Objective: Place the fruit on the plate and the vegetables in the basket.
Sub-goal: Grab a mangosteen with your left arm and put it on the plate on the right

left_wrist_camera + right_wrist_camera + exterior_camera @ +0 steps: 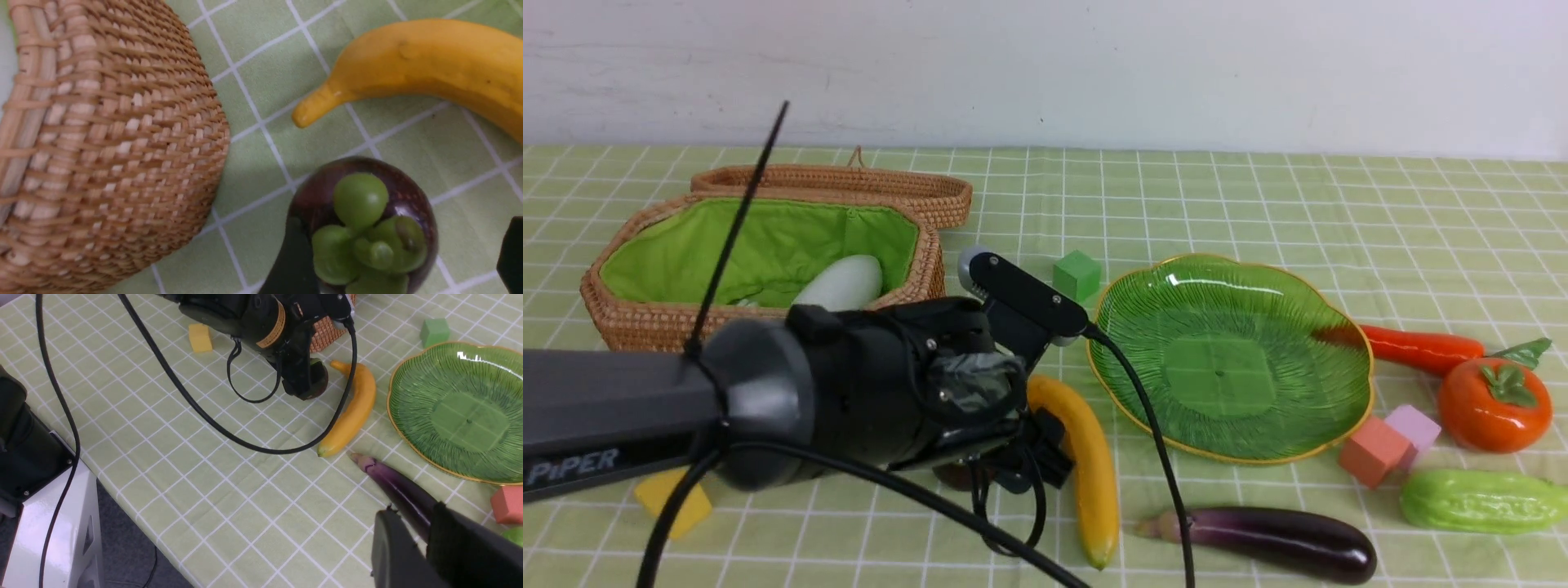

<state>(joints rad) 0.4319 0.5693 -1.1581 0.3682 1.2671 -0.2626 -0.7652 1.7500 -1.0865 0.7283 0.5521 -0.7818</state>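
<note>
Because the mangosteen (pixel 363 220) is round and glossy, the main risk is that it rolls or squirts out sideways if the left gripper (pixel 398 259) closes off centre. The jaws are spread wide, 1 finger on each side of the fruit, which sits on the table with its green cap up. One finger looks very close to its skin, so a slight shift could nudge it first.

The banana (pixel 1086 457) lies just beside the mangosteen, with its stem tip pointing toward the basket. The basket (pixel 621 318) wall is near on the other side. A rolling fruit or a wide finger could knock either one. The way to the plate (pixel 1233 359) passes over the banana, and a low carry could drag it. The left arm's cable (pixel 1152 441) also hangs across that path.

The plate holds nothing yet, and a round fruit let go too high could roll on the glass. The basket holds 1 white vegetable (pixel 841 282). The eggplant (pixel 1274 535), carrot (pixel 1417 349), gourd (pixel 1478 500) and persimmon (pixel 1494 404) wait on the table around the plate, among 4 foam cubes.

The right gripper (pixel 425 543) hovers apart near the eggplant. I cannot tell whether its jaws are pressed together.
</note>
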